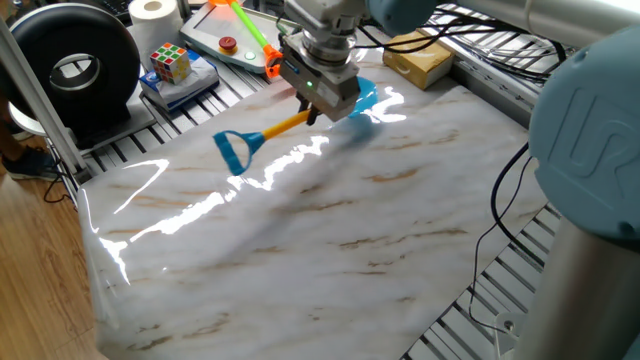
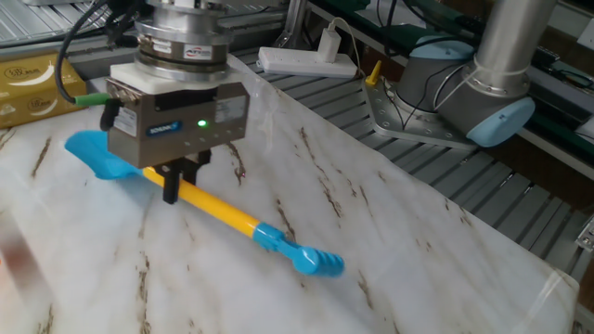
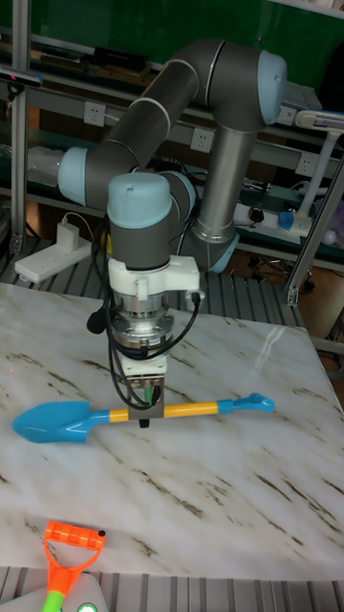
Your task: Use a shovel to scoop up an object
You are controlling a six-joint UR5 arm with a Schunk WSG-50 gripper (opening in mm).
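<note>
Fingers of the gripper [image 2: 173, 188] are clamped on the orange-yellow shaft of the shovel [image 2: 206, 206], close behind its light-blue blade, which points toward the tan-yellow block [image 1: 419, 58] sitting at the far corner of the marble table [image 1: 330, 230]; in the tall fixed view the shovel [image 3: 143, 413] looks roughly level, held well clear of the marble. To do this step well, the blade probably needs to come down low and flat, its leading edge meeting the foot of the block squarely, so that it slides under and does not simply push the block off the table's edge, which lies close behind it. A slow, straight approach seems wise, since the long handle trailing from the grip could twist in the fingers. Between blade and block the marble appears free of things. Beyond the table, on the gripper's side of the block, lie a green-shafted toy tool [image 1: 247, 28] with an orange head, a puzzle cube [image 1: 170, 62] on a stack of books, and a roll of paper [image 1: 154, 14], all well apart from the blade's path.
</note>
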